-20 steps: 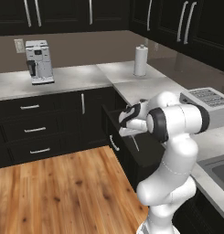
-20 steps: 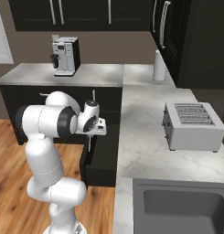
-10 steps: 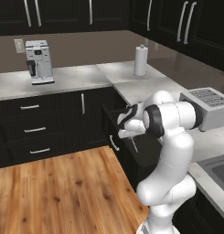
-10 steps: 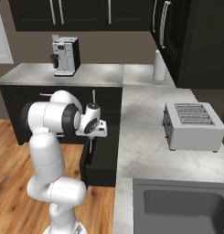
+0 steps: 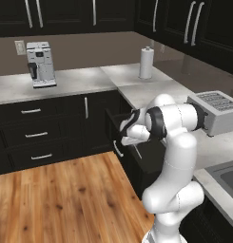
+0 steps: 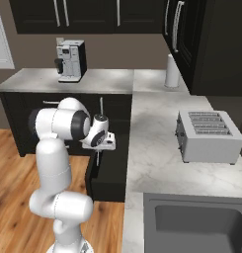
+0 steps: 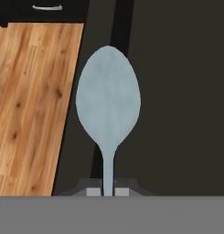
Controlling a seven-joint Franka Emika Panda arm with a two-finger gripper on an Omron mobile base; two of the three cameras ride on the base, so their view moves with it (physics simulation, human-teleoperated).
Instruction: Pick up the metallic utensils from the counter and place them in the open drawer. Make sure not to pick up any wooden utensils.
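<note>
Spoon (image 7: 108, 103) pinched in fingers (image 7: 93, 192), bowl above open drawer (image 6: 108, 173).

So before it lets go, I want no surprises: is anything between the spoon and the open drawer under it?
Nothing visible. The spoon hangs bowl-down from the shut gripper, with the dark inside of the drawer directly beyond it. No other thing shows in the gap in the hand view.

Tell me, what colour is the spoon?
The spoon is pale silvery grey, clearest in the hand view.
</note>
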